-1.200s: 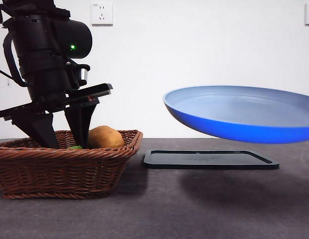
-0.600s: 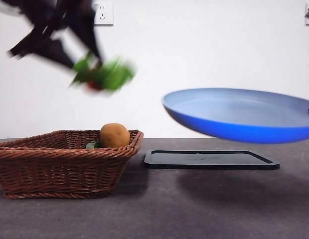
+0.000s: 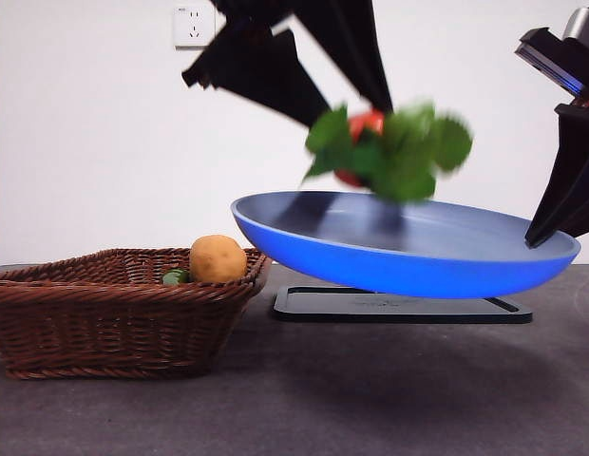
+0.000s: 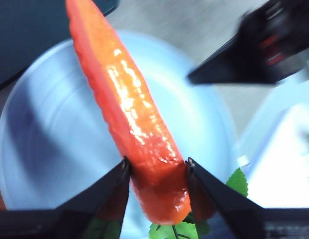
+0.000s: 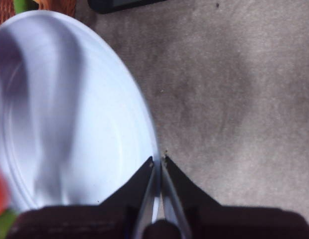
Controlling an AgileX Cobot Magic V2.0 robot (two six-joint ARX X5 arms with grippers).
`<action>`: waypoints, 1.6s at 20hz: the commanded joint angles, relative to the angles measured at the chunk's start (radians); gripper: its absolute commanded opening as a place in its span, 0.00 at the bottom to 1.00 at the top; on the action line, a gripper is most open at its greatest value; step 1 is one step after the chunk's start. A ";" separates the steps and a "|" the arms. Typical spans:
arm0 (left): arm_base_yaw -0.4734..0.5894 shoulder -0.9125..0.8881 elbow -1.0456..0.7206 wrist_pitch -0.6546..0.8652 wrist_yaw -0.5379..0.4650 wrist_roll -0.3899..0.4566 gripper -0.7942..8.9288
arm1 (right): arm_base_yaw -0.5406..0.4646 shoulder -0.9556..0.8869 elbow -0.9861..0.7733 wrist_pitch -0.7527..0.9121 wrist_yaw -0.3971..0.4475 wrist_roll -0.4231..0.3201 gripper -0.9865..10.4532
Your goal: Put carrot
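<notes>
Carried over from above the basket [image 3: 123,309], one carrot [image 4: 129,124] now hangs above the one blue plate [image 3: 399,261], clamped by the left gripper [image 4: 157,167]. Right gripper [image 5: 158,162] pinches the plate's rim. One potato [image 3: 217,258] sits at the basket's right end.

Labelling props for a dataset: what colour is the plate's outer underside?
Bright blue on the plate's underside, paler grey-blue inside; best seen in the front view.

carrot [image 3: 385,152] leaves blurred; small green vegetable [image 3: 175,276] mostly hidden.
</notes>
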 commanded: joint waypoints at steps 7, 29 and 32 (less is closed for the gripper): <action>-0.022 0.090 0.012 -0.014 -0.004 0.032 0.38 | 0.004 0.008 0.015 0.012 -0.003 0.015 0.09; 0.117 -0.392 0.177 -0.484 -0.298 0.098 0.37 | -0.167 0.868 0.879 -0.150 0.052 -0.117 0.09; 0.117 -0.417 0.177 -0.483 -0.298 0.082 0.37 | -0.177 0.978 0.939 -0.132 0.051 -0.116 0.09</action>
